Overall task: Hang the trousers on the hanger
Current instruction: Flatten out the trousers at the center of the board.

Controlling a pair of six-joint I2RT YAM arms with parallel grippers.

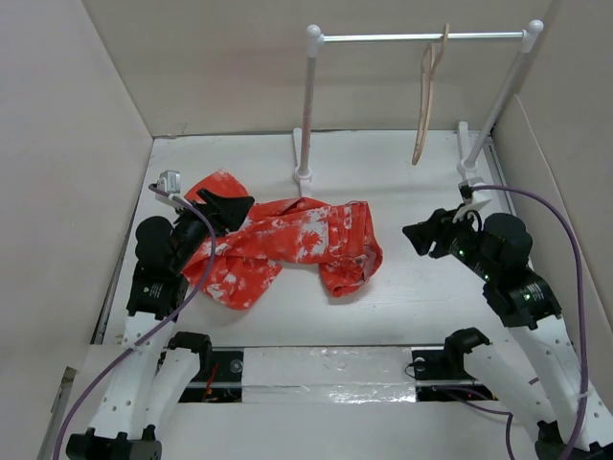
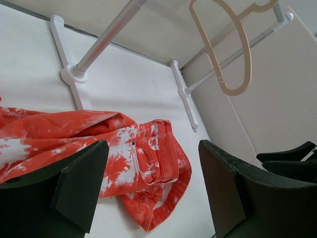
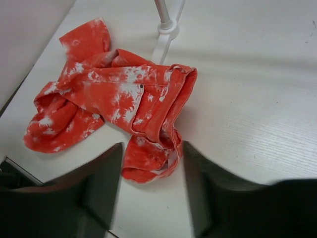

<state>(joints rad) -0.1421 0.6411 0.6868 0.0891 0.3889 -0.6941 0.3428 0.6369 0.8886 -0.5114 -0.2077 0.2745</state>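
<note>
The orange-red trousers (image 1: 287, 244) with white splotches lie crumpled on the white table, left of centre. They also show in the left wrist view (image 2: 133, 158) and the right wrist view (image 3: 124, 104). The pale beige hanger (image 1: 428, 91) hangs by its hook from the metal crossbar at the back right; it also shows in the left wrist view (image 2: 233, 49). My left gripper (image 1: 230, 206) is open and empty, hovering over the left end of the trousers. My right gripper (image 1: 419, 237) is open and empty, to the right of the trousers, apart from them.
A white tube rack (image 1: 308, 115) with a metal crossbar (image 1: 421, 36) stands at the back, its feet on the table. Beige walls enclose the table on the left, back and right. A purple cable (image 1: 565, 249) loops beside the right arm.
</note>
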